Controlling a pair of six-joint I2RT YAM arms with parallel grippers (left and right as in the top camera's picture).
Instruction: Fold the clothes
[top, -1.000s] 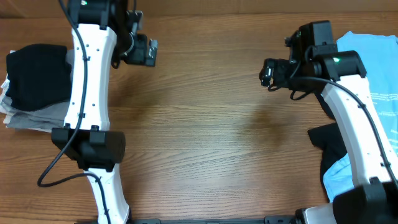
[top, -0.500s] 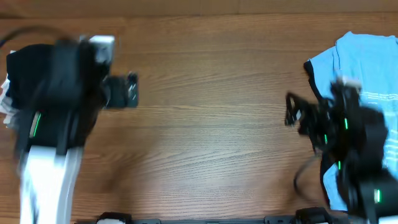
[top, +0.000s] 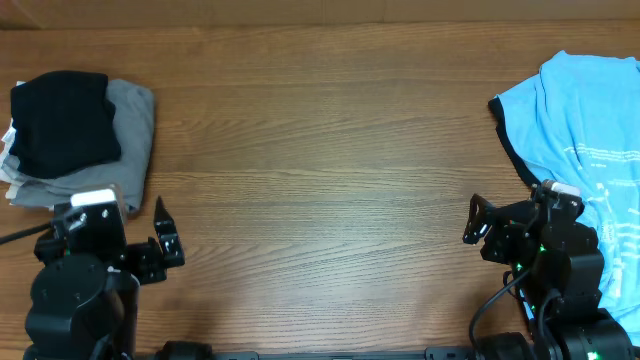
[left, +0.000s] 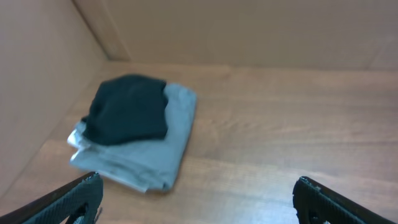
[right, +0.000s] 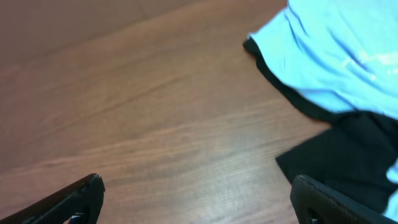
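"Is either claw holding anything?"

"No. The left gripper (top: 165, 235) hangs high at the near edge, toward the left corner. Its fingers are spread wide with only bare table (top: 330, 150) between them. The right gripper (top: 472, 222) mirrors it near the right corner, equally wide and equally empty."

"So where are the clothes?"

"Split in two. Against the left edge, up by the far corner, a folded black garment (top: 62, 122) lies on top of a grey garment (top: 135, 120). It's a tidy stack, parked out of the way, I'd say as finished work. Along the right edge the light blue tee (top: 590, 120) lies rumpled, white print showing, with a black cloth (right: 348, 155) poking out from under its near side."

"Why leave the middle bare?"

"My guess is that it's the folding space. The heap on the right looks unfolded, and the right claw is nearest it, open and placed to pinch an edge and drag it across."
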